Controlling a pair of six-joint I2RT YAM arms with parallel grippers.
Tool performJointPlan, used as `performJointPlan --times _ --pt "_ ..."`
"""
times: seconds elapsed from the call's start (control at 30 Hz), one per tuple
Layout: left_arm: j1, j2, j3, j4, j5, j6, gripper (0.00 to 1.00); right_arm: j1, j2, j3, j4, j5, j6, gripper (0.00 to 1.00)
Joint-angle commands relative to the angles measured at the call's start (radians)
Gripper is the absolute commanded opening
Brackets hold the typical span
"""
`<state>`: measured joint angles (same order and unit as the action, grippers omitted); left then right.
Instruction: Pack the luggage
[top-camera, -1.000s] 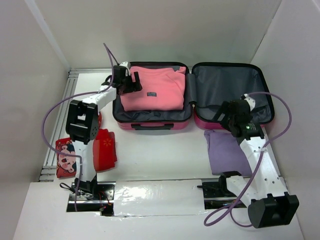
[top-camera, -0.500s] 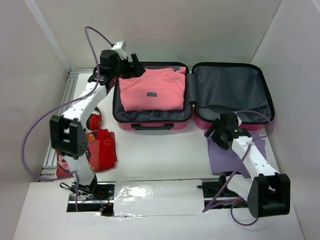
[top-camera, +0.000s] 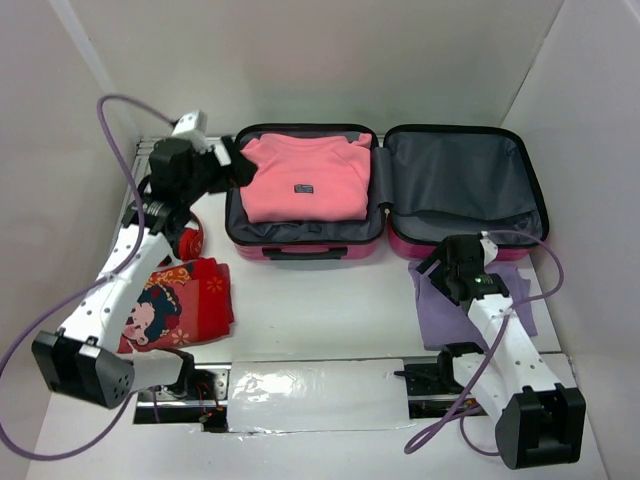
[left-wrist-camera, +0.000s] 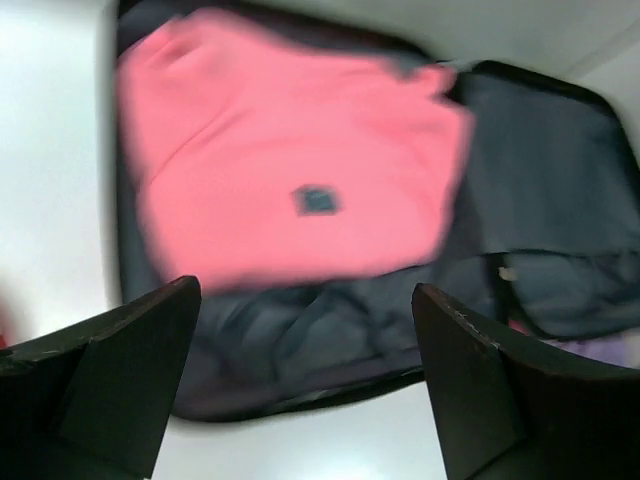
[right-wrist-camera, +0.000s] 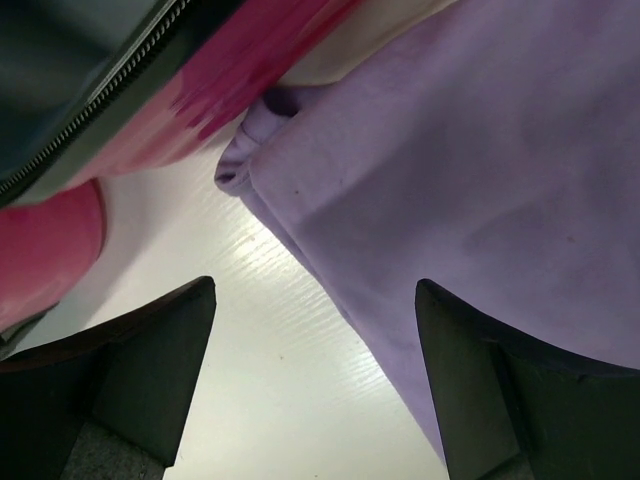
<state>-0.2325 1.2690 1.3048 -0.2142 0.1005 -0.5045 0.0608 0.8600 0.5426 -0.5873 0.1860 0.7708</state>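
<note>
Hovering with fingers spread wide, the left gripper (left-wrist-camera: 305, 298) faces the luggage (top-camera: 455, 180), which lies open flat at the far side of the table (top-camera: 320, 310) with a folded pink sweater (top-camera: 300, 175) in its left half. The right gripper (right-wrist-camera: 315, 295), its jaws also apart, hangs over the corner of a soft purple cloth (right-wrist-camera: 480, 180) just beside the hard magenta shell.

You get bright, even light, with soft shadows under the luggage (top-camera: 350, 247). Your left wrist view is motion-blurred, the pink top (left-wrist-camera: 290, 180) soft-edged; the right wrist view is sharp. Glare streaks the shiny strip (top-camera: 310, 385) along the table (top-camera: 320, 310)'s near edge.
</note>
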Motion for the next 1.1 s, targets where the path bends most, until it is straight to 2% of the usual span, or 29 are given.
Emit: performJointPlan --times 0.0,0.07,0.13,0.27,0.3,0.43,0.57,0.77,0.97,1.07 --pt "0.065 -0.104 -0.082 -0.206 -0.252 -0.154 1.0 0.005 -0.033 -0.033 0.087 -0.055 -0.057 0.87" --pt "0.123 -0.207 -0.175 -0.32 -0.356 -0.216 1.0 0.005 -0.053 -0.056 0.098 -0.089 -0.085 0.87" --pt "0.174 -0.314 -0.258 -0.393 -0.401 -0.308 1.0 0.005 -0.053 -0.056 0.109 -0.136 -0.108 0.84" --pt "0.199 -0.481 -0.39 -0.545 -0.473 -0.532 1.0 0.005 -0.053 -0.056 0.162 -0.223 -0.165 0.8" --pt "0.199 -0.508 -0.439 -0.607 -0.491 -0.645 0.98 0.005 -0.053 -0.046 0.181 -0.223 -0.165 0.8" --pt "0.199 -0.539 -0.493 -0.753 -0.544 -0.866 0.97 0.014 -0.003 -0.021 0.193 -0.237 -0.185 0.82" --pt "0.199 -0.442 -0.503 -0.868 -0.587 -1.012 0.97 0.014 0.059 0.023 0.193 -0.246 -0.194 0.83" --pt "0.199 -0.315 -0.59 -0.82 -0.535 -1.059 0.97 0.014 0.116 0.078 0.202 -0.264 -0.214 0.83" --pt "0.199 -0.277 -0.752 -0.674 -0.464 -1.071 0.95 0.014 0.168 0.125 0.193 -0.255 -0.234 0.84" --pt "0.176 -0.214 -0.773 -0.62 -0.441 -1.059 0.95 0.014 0.194 0.149 0.184 -0.255 -0.243 0.84"
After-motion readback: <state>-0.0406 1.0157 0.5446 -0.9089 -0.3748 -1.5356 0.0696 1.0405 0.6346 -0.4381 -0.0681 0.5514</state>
